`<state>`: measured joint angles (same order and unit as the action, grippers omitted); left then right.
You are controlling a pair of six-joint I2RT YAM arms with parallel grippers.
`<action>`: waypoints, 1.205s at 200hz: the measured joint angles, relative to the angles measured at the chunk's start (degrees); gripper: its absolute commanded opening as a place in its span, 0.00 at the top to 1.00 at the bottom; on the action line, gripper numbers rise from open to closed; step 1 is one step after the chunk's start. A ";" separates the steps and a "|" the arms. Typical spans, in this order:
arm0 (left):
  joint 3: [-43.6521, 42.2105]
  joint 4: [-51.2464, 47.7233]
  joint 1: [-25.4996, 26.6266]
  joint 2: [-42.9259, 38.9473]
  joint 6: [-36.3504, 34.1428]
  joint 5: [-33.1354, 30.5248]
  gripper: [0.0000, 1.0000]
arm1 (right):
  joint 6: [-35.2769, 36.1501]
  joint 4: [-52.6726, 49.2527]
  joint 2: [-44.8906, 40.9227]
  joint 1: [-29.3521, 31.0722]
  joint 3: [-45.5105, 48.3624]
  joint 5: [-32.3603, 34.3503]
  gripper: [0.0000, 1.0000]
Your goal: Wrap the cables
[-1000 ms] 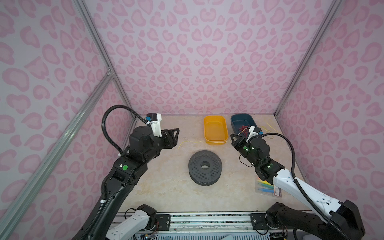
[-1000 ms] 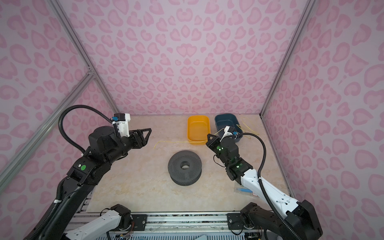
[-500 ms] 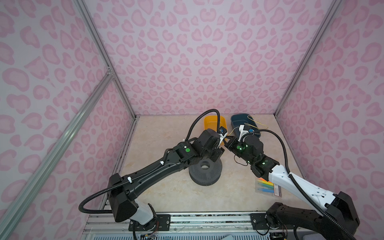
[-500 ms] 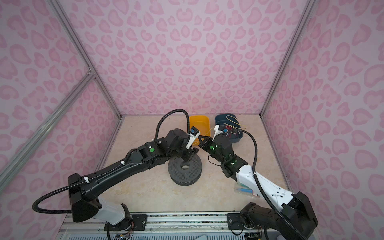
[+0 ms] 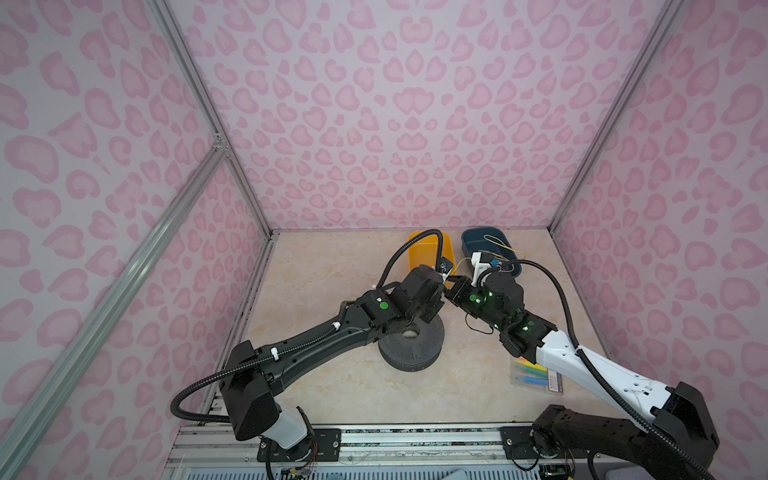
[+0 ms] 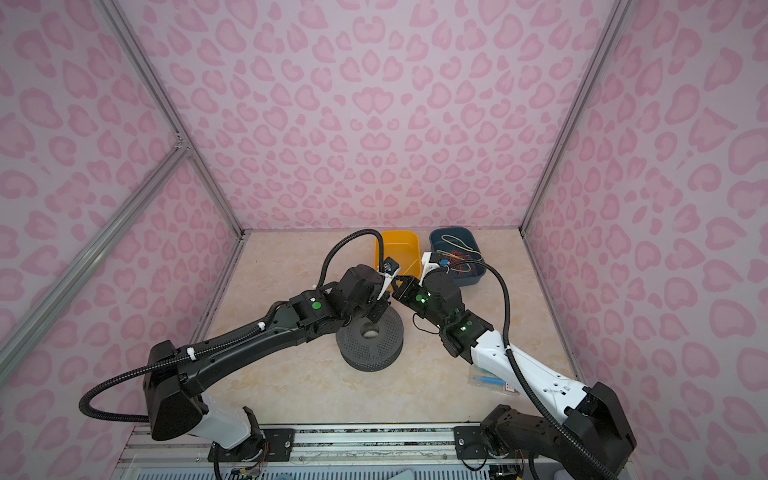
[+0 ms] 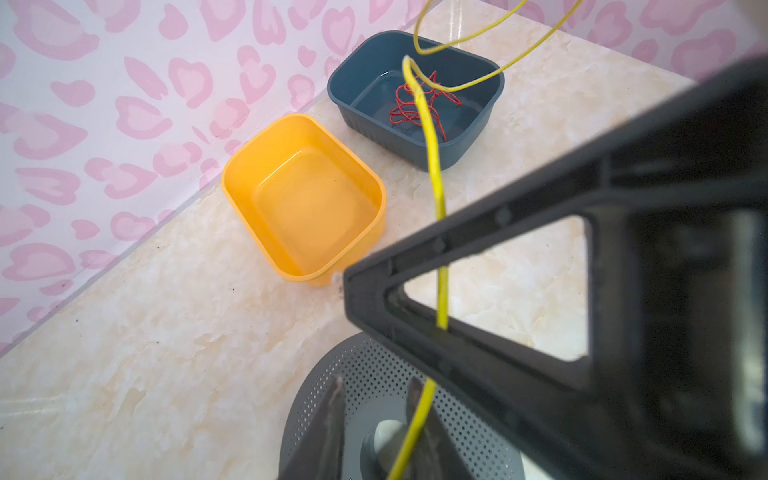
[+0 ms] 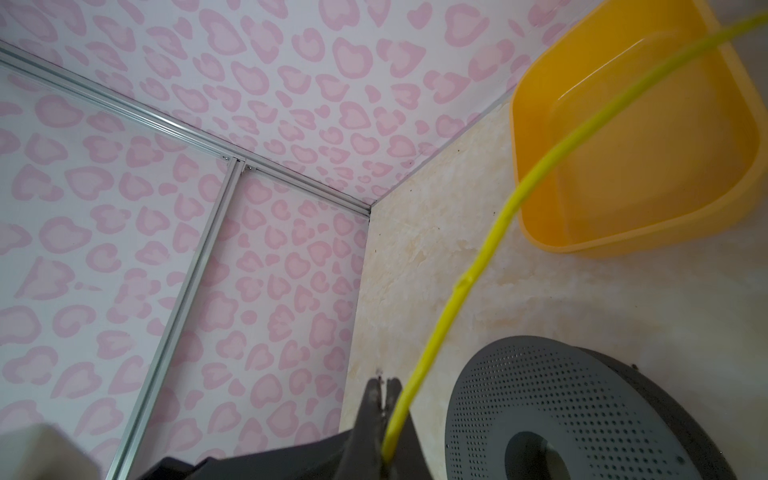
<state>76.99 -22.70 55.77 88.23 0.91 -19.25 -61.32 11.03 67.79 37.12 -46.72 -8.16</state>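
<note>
My right gripper (image 8: 384,386) pinches the light, springy, thin yellow wire (image 8: 498,224), which loops from the dark blue plastic tub (image 7: 386,141) at the tabletop's far edge; my left gripper (image 7: 374,390), narrow yet unclosed around it, should nip close by, lest it slip.

soft even light, faint shadows; top views bow at edges; near left hand (image 7: 376,419) blurred.

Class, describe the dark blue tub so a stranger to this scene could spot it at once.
By the pink back wall, two tubs stand side by side on the table. The dark blue tub is the right-hand one in both top views. Unlike the empty orange tub, it holds tangled red wires.
</note>
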 measured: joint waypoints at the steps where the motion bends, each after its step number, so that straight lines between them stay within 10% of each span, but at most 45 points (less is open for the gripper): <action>1: -0.22 0.20 0.00 -0.09 -0.02 0.00 0.83 | 0.00 0.02 0.02 0.00 0.00 0.00 1.00; 63: -5.01 4.22 0.11 -2.38 -0.96 -0.48 0.97 | -0.02 1.05 0.55 0.22 -0.09 -1.31 1.00; 89: -5.97 5.11 0.09 -3.45 -1.03 -1.68 0.97 | 0.26 1.16 0.52 -0.22 -0.55 -1.77 0.54; 120: -7.85 5.07 -0.37 -5.22 -0.94 -5.07 0.97 | 2.34 -2.64 -3.13 -4.81 -0.74 -1.70 0.34; 187: -8.37 2.45 -0.68 -8.07 -0.44 -5.97 0.96 | 6.40 -14.56 -16.24 -21.94 3.10 -7.80 0.34; 241: -6.64 -1.18 -0.63 -9.09 -0.44 -5.05 0.96 | 23.80 -29.59 -14.49 -25.24 -9.18 -6.60 0.37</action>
<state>70.35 -23.88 55.13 79.13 0.47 -24.29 -37.52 -18.57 53.30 11.88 -55.90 -14.76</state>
